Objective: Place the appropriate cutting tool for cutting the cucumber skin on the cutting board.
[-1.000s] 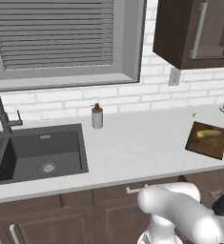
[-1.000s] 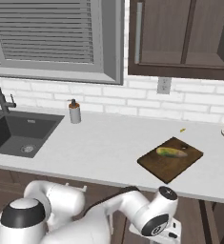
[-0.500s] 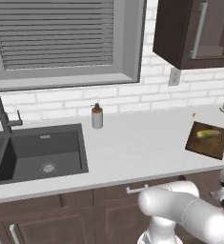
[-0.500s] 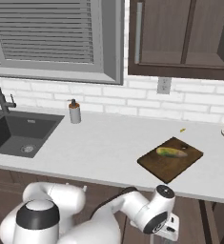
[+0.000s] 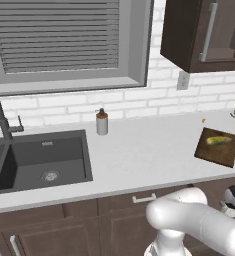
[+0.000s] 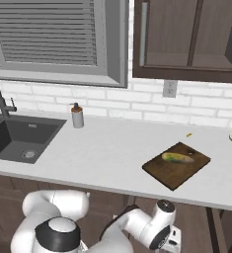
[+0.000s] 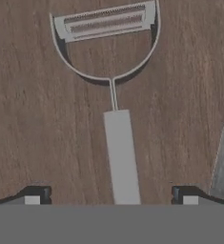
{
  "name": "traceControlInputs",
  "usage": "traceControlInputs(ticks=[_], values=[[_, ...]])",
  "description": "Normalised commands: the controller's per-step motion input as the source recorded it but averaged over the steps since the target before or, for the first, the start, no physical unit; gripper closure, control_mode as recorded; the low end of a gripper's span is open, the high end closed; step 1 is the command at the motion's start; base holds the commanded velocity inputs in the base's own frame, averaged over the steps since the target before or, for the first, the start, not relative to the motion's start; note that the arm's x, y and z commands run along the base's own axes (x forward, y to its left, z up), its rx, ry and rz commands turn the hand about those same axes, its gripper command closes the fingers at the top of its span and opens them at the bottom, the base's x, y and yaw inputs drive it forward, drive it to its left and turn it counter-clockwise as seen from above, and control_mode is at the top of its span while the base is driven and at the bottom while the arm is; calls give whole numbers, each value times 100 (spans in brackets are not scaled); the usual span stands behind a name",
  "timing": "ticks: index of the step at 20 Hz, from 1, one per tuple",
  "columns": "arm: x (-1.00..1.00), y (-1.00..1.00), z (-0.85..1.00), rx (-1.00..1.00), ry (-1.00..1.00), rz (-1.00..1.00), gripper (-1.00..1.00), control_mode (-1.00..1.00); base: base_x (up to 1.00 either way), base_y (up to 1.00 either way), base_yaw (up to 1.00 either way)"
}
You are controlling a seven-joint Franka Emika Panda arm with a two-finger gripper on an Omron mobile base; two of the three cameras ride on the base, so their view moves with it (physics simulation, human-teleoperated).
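Base views: scene sits the same as a sec ago, so the base isn't driving; only the arm has curled lower, elbow bulking up along the bottom edge. Left to right on the counter: sink, soap bottle, then the cutting board mid-right w/ the cucumber lying on it, nothing else on the board yet.

Hand view: gripper spread wide, empty, tips either side of the peeler, handle running down centre frame, blade bar upper middle. So approx lined up for a grab, I'd say; pick not yet made.

Hard to tell: the handle's lower end is cut off at frame bottom, a grey edge at far right is unidentifiable, and the brown wood under the peeler could be a drawer floor.
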Motion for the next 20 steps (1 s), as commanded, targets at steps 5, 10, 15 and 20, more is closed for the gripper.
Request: traceControlInputs(ticks=[5, 10, 15, 20], values=[[1, 4, -54, 0, 0, 0, 100, -100, 0, 0, 0], [0, 39, -35, 0, 0, 0, 100, -100, 0, 0, 0], [-15, 54, 4, 0, 0, 0, 100, -100, 0, 0, 0], [-58, 22, 75, 0, 0, 0, 100, -100, 0, 0, 0]])
